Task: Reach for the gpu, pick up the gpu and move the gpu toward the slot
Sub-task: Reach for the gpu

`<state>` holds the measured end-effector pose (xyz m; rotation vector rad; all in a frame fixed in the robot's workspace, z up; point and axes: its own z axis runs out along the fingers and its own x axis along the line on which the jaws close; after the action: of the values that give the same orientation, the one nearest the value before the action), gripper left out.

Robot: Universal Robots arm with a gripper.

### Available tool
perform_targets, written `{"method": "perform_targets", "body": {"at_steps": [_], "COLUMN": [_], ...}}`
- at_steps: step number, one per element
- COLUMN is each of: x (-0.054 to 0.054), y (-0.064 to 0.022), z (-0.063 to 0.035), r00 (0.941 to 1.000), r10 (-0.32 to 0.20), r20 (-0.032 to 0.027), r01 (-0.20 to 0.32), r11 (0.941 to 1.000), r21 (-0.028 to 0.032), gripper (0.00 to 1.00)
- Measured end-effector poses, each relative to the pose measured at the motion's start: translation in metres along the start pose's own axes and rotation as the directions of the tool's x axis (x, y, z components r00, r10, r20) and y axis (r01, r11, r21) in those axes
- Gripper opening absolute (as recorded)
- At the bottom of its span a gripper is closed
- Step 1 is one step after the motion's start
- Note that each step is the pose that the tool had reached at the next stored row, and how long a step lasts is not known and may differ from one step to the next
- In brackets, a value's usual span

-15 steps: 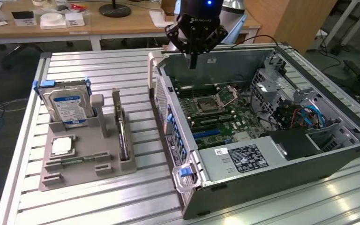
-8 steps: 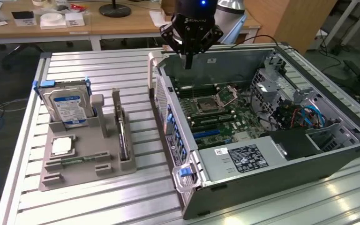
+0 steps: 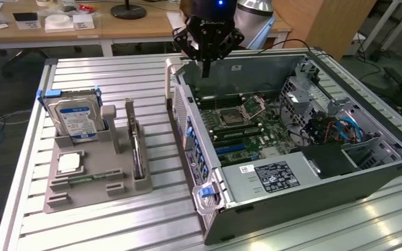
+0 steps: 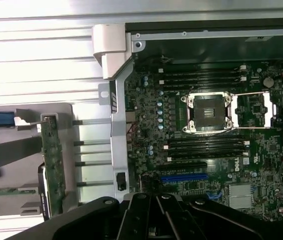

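We see the gripper (image 4: 156,204), fingers together, over the motherboard (image 4: 201,100); the gpu (image 4: 52,165) stands in a grey rack (image 4: 11,160) nearby.

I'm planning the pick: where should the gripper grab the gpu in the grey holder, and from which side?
Probably from above, pinching the flat faces near the top edge: the gpu stands on edge in the grey holder, its lower part sunk in a slot.
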<state>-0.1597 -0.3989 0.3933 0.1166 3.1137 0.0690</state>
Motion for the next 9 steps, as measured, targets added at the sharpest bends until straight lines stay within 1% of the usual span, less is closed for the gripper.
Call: {"method": "perform_targets", "body": {"at_steps": [9], "x": [0.013], "y": [-0.001], "z": [-0.0003], "r00": [1.0], "r10": [0.0], "r20": [0.0], "r01": [0.0], "r11": [1.0], "r21": [0.0], "gripper": [0.11]}}
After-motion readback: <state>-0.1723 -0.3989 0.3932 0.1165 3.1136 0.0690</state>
